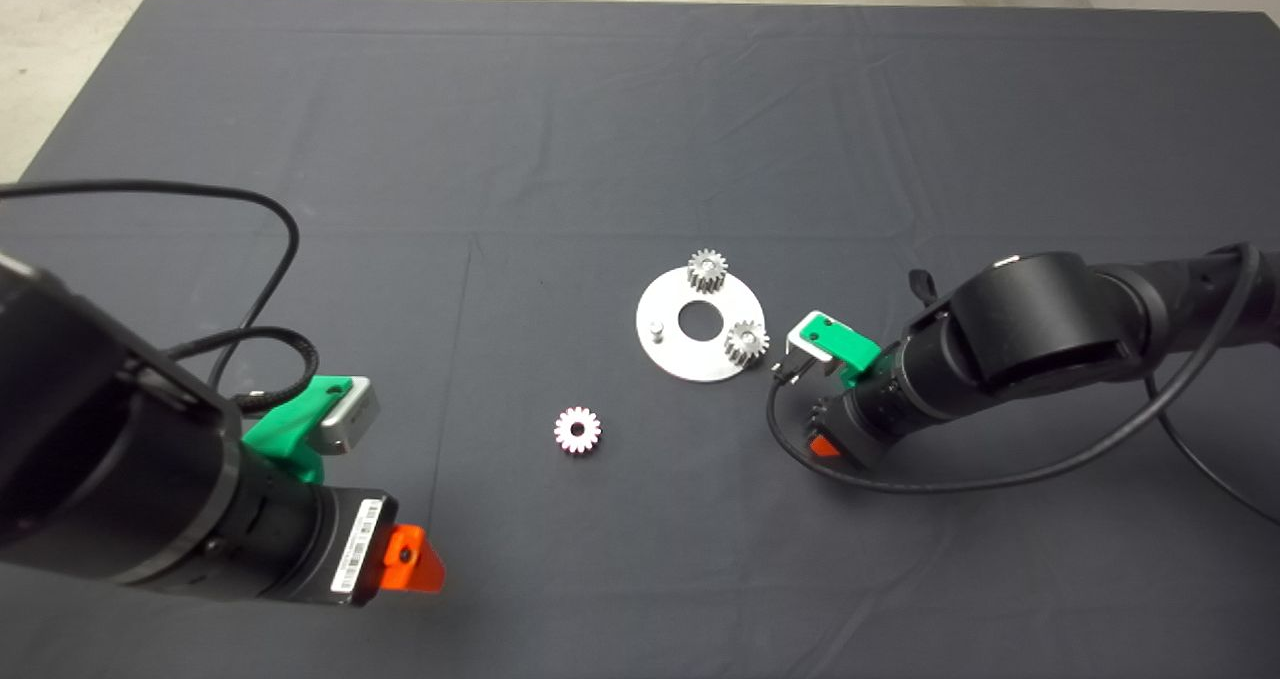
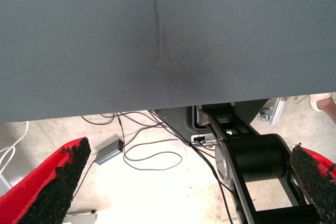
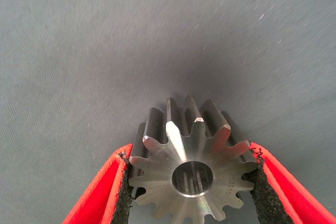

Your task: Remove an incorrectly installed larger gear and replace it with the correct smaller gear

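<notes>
the left gripper (image 1: 400, 559) waits low over the near left part of the mat (image 1: 600, 109), its arm coming in from the left edge and tilted forward. in its wrist view the two red fingers (image 2: 58, 182) stand wide apart with nothing between them, only mat edge and floor cables beyond.

a little right of it lies the smaller gear (image 1: 577, 429), flat on the mat and on its own, well apart from both grippers. it looks light, hard and smooth, so it would likely slip if pinched on the flat face; taking it across the toothed rim seems the safer hold.

further right sits the round plate (image 1: 665, 344) with two small gears (image 1: 707, 270) on pegs and one bare peg (image 1: 655, 331).

right of the plate, the right gripper (image 1: 820, 444) hangs just above the mat, wrist bent down. its pads (image 3: 123, 192) are closed on the larger gear (image 3: 191, 166), clamping opposite teeth, bore facing the camera. steel this solid probably feels heavy and slick.
</notes>
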### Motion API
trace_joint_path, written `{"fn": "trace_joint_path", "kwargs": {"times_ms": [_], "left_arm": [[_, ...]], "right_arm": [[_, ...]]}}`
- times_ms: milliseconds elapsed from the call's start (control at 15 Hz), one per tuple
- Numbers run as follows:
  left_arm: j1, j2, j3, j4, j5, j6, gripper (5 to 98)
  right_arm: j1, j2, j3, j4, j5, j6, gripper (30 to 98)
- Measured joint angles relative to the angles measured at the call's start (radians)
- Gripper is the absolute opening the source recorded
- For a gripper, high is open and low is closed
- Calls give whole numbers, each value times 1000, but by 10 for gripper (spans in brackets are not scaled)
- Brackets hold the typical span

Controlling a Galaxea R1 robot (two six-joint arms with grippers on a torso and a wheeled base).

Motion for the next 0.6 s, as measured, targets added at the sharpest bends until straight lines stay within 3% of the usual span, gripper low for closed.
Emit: {"fn": "trace_joint_path", "kwargs": {"times_ms": [600], "left_arm": [[0, 0, 0, 0, 0, 0, 981]], "right_arm": [[-11, 0, 0, -5, 0, 0, 496]]}}
